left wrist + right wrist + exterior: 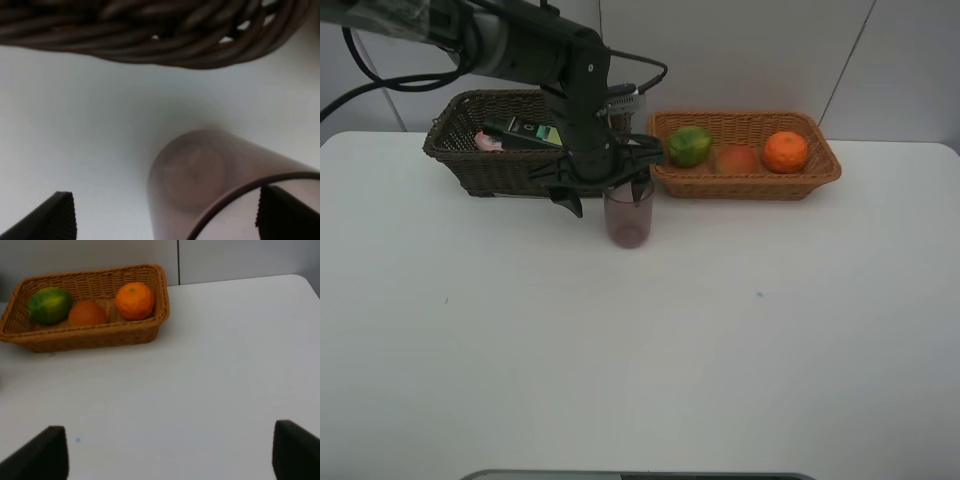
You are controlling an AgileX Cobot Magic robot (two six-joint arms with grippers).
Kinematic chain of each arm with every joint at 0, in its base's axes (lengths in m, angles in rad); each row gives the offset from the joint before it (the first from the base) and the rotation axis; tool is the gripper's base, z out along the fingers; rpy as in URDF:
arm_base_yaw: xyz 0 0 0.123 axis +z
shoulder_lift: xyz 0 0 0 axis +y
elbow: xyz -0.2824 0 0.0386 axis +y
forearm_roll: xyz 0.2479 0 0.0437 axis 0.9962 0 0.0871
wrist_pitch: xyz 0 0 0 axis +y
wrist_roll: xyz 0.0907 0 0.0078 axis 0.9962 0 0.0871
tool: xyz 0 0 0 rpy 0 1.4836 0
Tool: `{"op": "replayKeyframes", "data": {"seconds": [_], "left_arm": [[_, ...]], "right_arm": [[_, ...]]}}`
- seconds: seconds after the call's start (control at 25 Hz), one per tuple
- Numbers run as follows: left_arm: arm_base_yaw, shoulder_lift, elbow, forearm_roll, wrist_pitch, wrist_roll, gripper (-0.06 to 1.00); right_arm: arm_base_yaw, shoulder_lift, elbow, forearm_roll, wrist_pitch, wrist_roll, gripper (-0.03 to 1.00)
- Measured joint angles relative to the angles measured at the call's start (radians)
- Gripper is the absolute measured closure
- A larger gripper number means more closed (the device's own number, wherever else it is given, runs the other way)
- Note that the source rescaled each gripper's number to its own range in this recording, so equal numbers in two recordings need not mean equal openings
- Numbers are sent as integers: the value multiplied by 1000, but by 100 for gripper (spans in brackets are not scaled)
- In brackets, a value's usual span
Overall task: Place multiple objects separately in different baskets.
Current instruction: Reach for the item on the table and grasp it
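I can see the three fruits are done. The green fruit (689,146), the peach (737,158) and the orange (785,151) all sit in the light basket (752,186). In the dark basket (470,165) I can make out the pink tube (488,142) and the dark green bottle (528,132), lying side by side.

So I think one thing is left: the purple cup (629,217). It stands upright on the white counter (640,340), just in front of the gap between the two baskets.

My left hand (605,195) is right down over the cup. Its fingers are spread wide. One finger (287,212) looks to be inside the cup's mouth, the other (47,220) is out over bare counter. It has not squeezed the cup yet.

My right hand (167,457) is open too, and it holds nothing. It waits over the bare counter, well away from the light basket.

I think the cup goes in the dark basket with the tube and bottle.
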Motion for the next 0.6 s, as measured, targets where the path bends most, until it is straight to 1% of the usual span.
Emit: {"op": "replayKeyframes", "data": {"seconds": [0.28, 0.36, 0.44, 0.52, 0.6], "left_arm": [[0, 30, -2, -4, -5, 0, 2], [0, 30, -2, -11, -11, 0, 4], [0, 30, -2, -16, -11, -2, 14], [0, 30, -2, -18, -11, -15, 30], [2, 30, -2, -24, -11, -23, 52]], "right_arm": [[0, 0, 0, 0, 0, 0, 26], [0, 0, 0, 0, 0, 0, 26], [0, 0, 0, 0, 0, 0, 26], [0, 0, 0, 0, 0, 0, 26], [0, 0, 0, 0, 0, 0, 26]]}}
